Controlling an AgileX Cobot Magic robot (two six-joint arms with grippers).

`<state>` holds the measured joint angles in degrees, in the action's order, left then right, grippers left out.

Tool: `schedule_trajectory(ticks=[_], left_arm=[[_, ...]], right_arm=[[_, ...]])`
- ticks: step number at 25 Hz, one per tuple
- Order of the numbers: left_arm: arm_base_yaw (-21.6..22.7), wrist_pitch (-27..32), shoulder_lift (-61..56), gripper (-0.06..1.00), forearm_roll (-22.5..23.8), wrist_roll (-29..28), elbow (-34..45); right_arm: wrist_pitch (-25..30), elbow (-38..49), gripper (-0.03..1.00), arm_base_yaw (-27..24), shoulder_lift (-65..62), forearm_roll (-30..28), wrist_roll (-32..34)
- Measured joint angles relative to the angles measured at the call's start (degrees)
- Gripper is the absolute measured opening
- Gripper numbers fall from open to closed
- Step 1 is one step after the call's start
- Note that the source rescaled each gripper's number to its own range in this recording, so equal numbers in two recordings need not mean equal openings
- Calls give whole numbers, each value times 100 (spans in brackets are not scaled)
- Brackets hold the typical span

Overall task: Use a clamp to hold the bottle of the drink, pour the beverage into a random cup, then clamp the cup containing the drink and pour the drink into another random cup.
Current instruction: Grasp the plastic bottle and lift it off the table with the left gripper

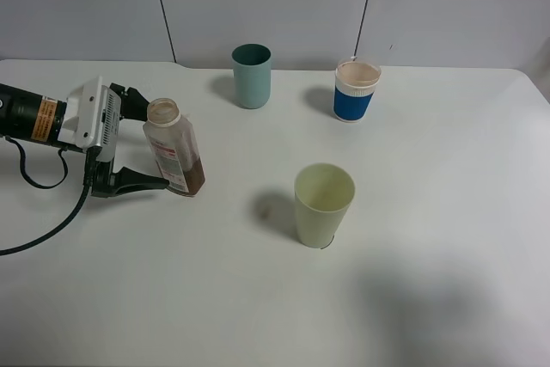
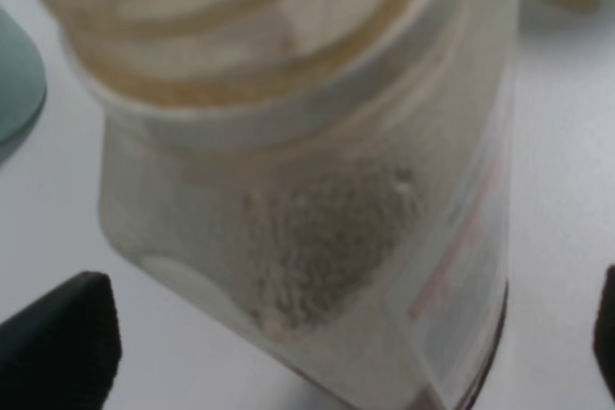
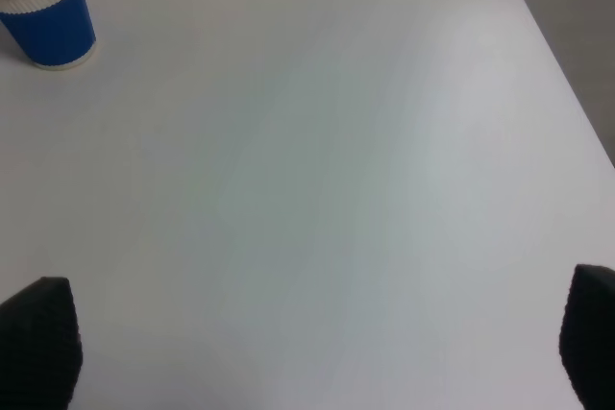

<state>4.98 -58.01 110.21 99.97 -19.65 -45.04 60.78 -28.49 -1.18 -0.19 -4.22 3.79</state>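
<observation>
Desk (image 1: pixel 447 281), white: broad bare surface along the near and right edges.
Cups, three: teal cup (image 1: pixel 251 75) and blue cup (image 1: pixel 355 92) close to the far edge, well apart; green cup (image 1: pixel 324 205) mid-desk, alone.
Bottle (image 1: pixel 174 150), one: near the left edge, brown drink (image 1: pixel 194 181) at its base. It sits between the jaws of the left pincer (image 1: pixel 156 142), which is spread wide and not clamping it.
Right pincer (image 3: pixel 314 333): released, over bare desk near the right edge.
</observation>
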Motion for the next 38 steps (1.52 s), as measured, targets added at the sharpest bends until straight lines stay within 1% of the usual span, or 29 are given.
schedule_trajectory(ticks=[4,8,14,19,23,25,38], left_arm=[[-7,16,0,100,0,0,0],[-114,27,5,100,2,0,-43],[-116,42,16,100,0,-61,-191],[-123,-27,217,100,5,-512,-215],[-259,-40,306,100,12,-970,-401],[-297,-58,306,100,12,-1059,-491],[-297,-94,306,99,5,-1042,-521]], right_arm=[[0,0,100,0,0,0,0],[0,0,100,0,0,0,0],[0,0,100,0,0,0,0],[0,0,100,0,0,0,0],[0,0,100,0,0,0,0],[0,0,100,0,0,0,0],[0,0,100,0,0,0,0]])
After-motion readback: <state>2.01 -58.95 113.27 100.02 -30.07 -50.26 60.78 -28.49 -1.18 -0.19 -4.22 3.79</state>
